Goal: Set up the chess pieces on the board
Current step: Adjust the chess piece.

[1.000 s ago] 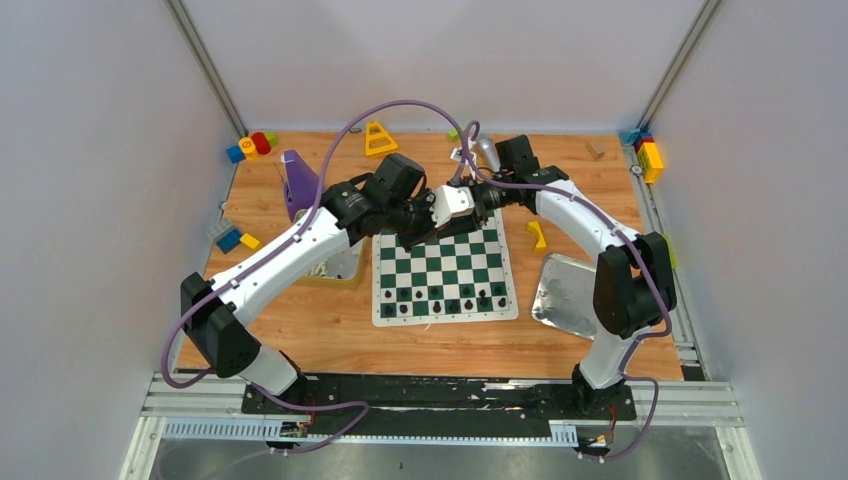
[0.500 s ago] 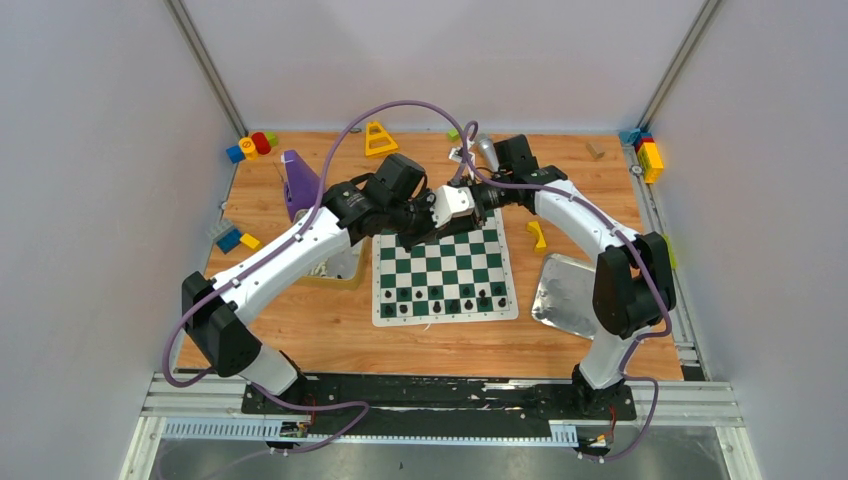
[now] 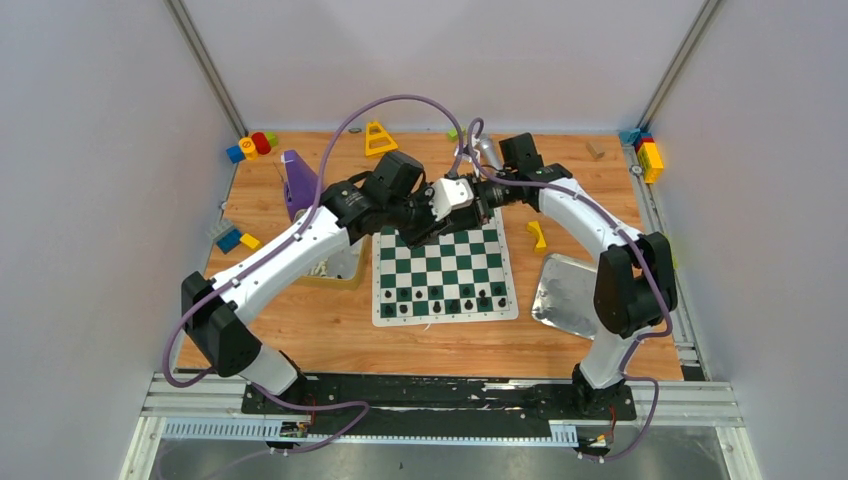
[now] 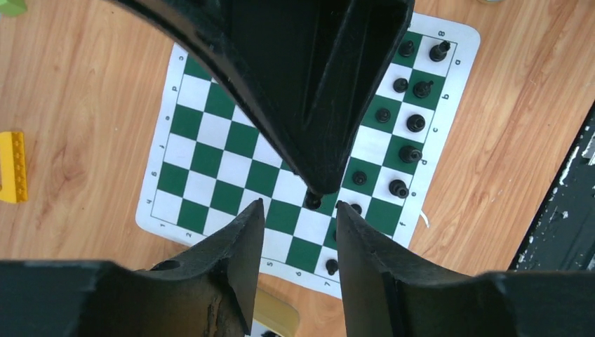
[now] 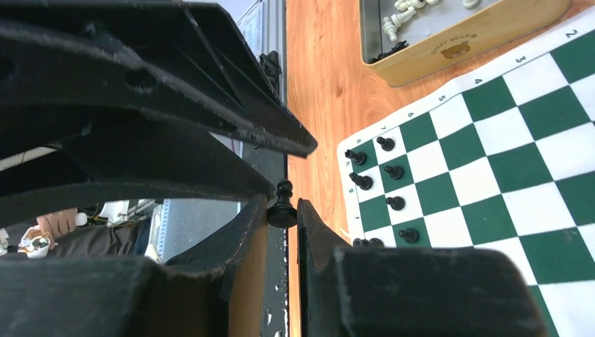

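The green and white board [image 3: 440, 262] lies mid-table, with black chess pieces [image 3: 446, 299] lined up in its two near rows. Both grippers meet above its far edge. My right gripper [image 5: 283, 210] is shut on the base of a black pawn [image 5: 283, 203], which sticks out past its fingertips. My left gripper [image 4: 300, 207] is open, its fingers either side of the gap, apart from the pawn [image 4: 312, 201] at the tip of the right gripper's fingers. From above, the left gripper [image 3: 424, 232] [image 3: 430, 214] and the right gripper overlap, and the pawn is hidden there.
A yellow tin [image 5: 449, 28] holding white pieces stands left of the board [image 3: 335, 265]. A shiny metal tray [image 3: 565, 290] lies to the right, a yellow block [image 3: 538, 236] beside the board. A purple object [image 3: 298, 180], a yellow triangle [image 3: 379, 138] and toy blocks [image 3: 250, 147] sit at the back.
My left gripper has opened from shut. My right gripper has closed onto the black pawn. Both wrists have shifted slightly toward the back of the table.
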Tool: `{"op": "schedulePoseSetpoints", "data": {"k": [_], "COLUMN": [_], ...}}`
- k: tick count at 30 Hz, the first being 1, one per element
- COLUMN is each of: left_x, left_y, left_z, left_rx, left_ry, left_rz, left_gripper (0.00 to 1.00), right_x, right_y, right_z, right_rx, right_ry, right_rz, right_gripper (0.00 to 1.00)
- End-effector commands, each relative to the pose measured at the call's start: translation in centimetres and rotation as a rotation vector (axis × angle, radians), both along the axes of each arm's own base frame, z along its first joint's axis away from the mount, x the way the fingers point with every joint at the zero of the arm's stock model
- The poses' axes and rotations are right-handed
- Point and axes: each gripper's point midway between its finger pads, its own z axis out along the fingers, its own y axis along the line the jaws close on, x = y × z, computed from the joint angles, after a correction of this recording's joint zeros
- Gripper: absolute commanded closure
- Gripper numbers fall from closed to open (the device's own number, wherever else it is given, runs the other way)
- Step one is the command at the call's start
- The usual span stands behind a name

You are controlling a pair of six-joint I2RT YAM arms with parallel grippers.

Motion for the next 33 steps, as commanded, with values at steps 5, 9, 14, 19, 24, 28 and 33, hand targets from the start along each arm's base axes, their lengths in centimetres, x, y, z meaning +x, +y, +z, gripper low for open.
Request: {"op": "schedulePoseSetpoints", "data": {"k": [5, 9, 14, 19, 24, 28, 33], "left_x": [1.8, 2.4, 2.9, 2.6, 3.0, 4.0, 5.2], "left_y": [0.3, 0.5, 0.2, -0.6, -2.0, -3.3, -4.4], "left_z": [6.5, 8.7, 9.4, 9.6, 11.2, 11.5, 10.7], "left_rx": [-0.273, -0.413, -0.506, -0.59, -0.717, -0.801, -0.874], "left_ry": [0.026, 0.123, 0.271, 0.408, 0.523, 0.648, 0.787], "left_rz": [0.045, 0.053, 0.063, -0.007, -0.052, -0.04, 0.009], "left_gripper": [0.39, 0.39, 0.43, 0.23, 0.22, 0.29, 0.42], "right_x": [1.6, 2.0, 2.1, 2.2, 2.5, 2.9, 3.5], "right_y": [-3.1, -4.3, -5.0, -5.5, -5.9, -5.9, -6.0], "right_z": [4.0, 5.1, 6.5, 7.4, 7.9, 8.3, 8.5], "right_rx": [0.047, 0.059, 0.07, 0.07, 0.067, 0.071, 0.077], "right_ry": [-0.128, -0.158, -0.2, -0.233, -0.243, -0.246, -0.243], "right_rz": [-0.073, -0.106, -0.122, -0.143, -0.167, -0.183, -0.204], "right_gripper": [1.0, 1.0, 1.0, 1.0, 1.0, 1.0, 1.0]}}
